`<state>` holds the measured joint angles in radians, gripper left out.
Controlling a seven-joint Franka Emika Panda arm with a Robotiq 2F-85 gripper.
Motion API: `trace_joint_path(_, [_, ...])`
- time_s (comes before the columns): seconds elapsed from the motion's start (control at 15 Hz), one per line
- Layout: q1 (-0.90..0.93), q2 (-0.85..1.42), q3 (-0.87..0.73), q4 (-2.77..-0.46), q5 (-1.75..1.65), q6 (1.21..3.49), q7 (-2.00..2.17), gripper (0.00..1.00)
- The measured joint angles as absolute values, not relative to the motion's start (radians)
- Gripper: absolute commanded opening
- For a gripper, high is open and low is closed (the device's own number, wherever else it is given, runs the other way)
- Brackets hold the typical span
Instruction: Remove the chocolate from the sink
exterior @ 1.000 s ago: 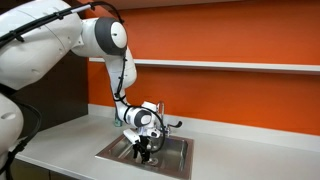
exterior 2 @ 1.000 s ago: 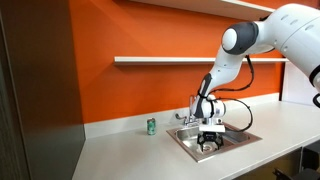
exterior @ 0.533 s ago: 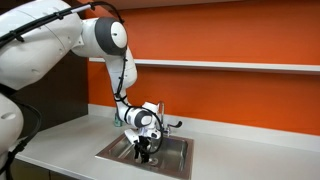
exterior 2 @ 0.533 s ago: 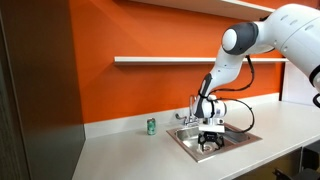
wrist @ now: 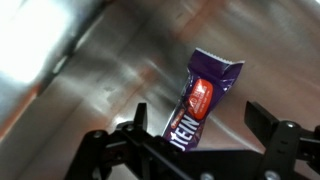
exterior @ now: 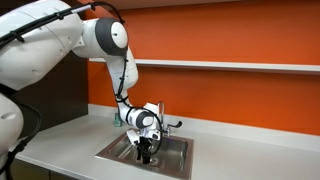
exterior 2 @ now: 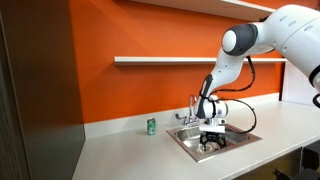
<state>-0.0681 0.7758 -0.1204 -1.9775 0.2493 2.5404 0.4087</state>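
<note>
In the wrist view, your gripper (wrist: 200, 118) hangs low inside the sink (wrist: 90, 70). Its two black fingers (wrist: 140, 118) are spread wide apart and clamp nothing. The chocolate (wrist: 203, 95), a purple wrapped bar with a red patch and white lettering, lies flat on the steel floor of the basin. It sits in the gap between your fingers, with its crimped end pointing away from the wrist. Whether either finger touches the wrapper cannot be told.

In both exterior views the gripper head fills the middle of the basin and hides the chocolate. The chrome tap (exterior: 170, 125) stands on the sink's rim just behind your wrist, close to the arm's black cable loop. The white arm (exterior: 105, 40) reaches down over the grey counter (exterior 2: 120, 150) into the basin. In an exterior view, a small green can (exterior 2: 151, 126) stands upright on the counter, beside the sink and apart from it. Behind it rises the orange wall (exterior 2: 130, 90), crossed by a long pale shelf (exterior 2: 160, 60).
</note>
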Motion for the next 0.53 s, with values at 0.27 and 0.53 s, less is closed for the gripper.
trace_joint_path(0.27, [-0.067, 0.780, -0.125, -1.972, 0.249, 2.540, 0.439, 1.00])
trace_joint_path(0.53, [-0.067, 0.790, -0.130, -1.962, 0.250, 2.540, 0.471, 1.00])
